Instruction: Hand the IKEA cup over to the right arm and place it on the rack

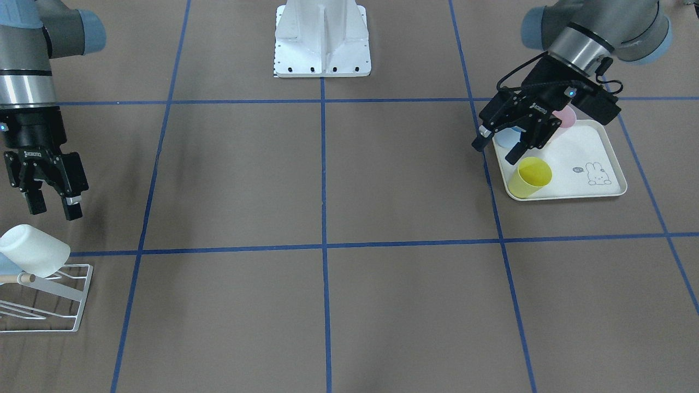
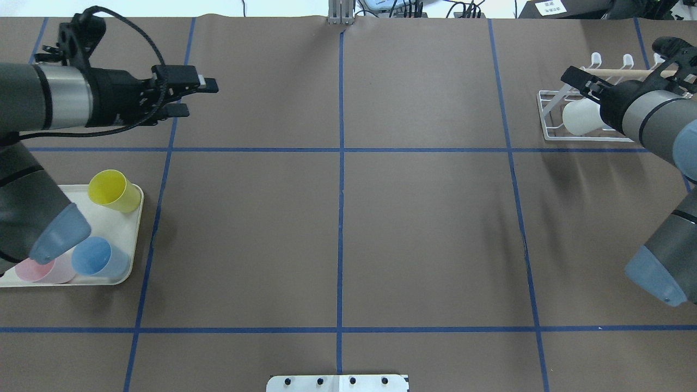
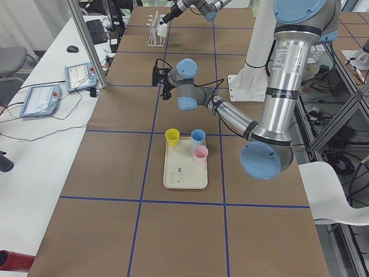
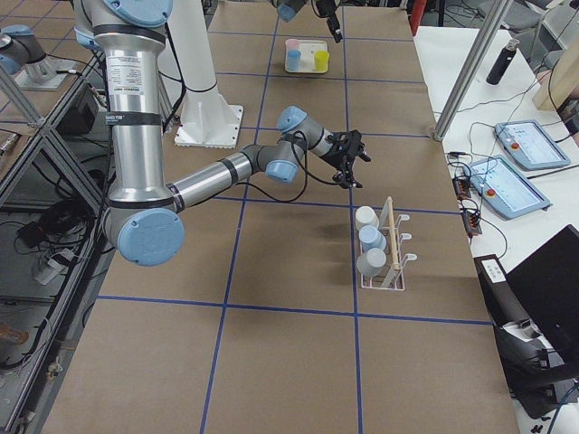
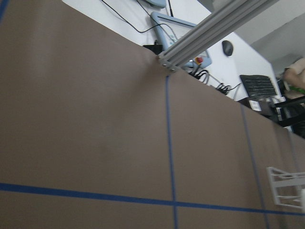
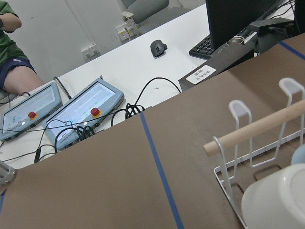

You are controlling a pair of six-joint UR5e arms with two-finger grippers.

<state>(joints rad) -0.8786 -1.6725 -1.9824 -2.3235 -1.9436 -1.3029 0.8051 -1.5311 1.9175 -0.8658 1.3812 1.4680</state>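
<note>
**Work surface and its surroundings, several views.**
A brown table (image 1: 246, 180) is divided into squares by blue tape lines (image 1: 323, 164). A white base plate (image 1: 322, 41) sits at one long edge, on the centre line. A cream tray (image 1: 584, 147) bearing a rabbit print (image 1: 597, 174) lies flat near one end. Beside the opposite long edge, a white desk (image 6: 124, 62) carries two teach pendants (image 6: 86, 112), a computer mouse (image 6: 158, 48) and a keyboard (image 6: 209, 45).
</note>
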